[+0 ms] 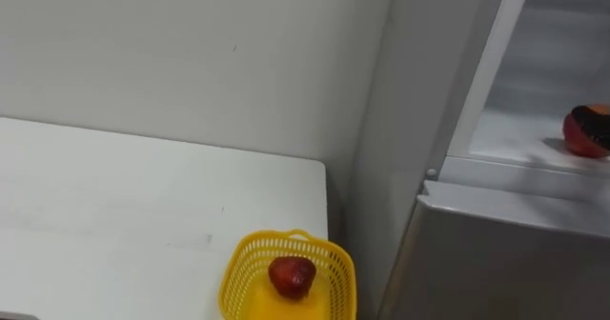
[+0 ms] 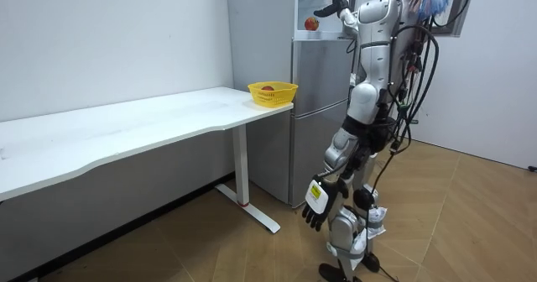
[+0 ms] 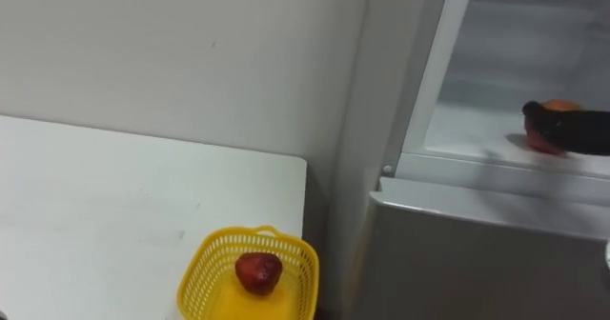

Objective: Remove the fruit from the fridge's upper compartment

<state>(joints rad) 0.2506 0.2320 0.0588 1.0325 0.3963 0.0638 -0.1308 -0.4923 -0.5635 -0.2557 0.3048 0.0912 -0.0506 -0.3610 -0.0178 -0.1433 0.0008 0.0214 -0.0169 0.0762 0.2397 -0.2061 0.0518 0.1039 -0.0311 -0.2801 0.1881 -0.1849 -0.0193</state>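
the reach into the upper fridge [image 1: 558,53] is the step in hand: the right hand [image 3: 583,130] lies, fingers stretched and not yet curled, across the red fruit [image 1: 578,135] on the shelf [image 1: 515,137], so next it likely must close round the fruit and lift it out, while the left hand [image 2: 317,202] hangs relaxed.

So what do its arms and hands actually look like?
Silver-grey, rounded arm shells ending in black hands. The right hand has slim black fingers; the left hand carries a small white tag on its back. Dark cables hang behind the shoulders.
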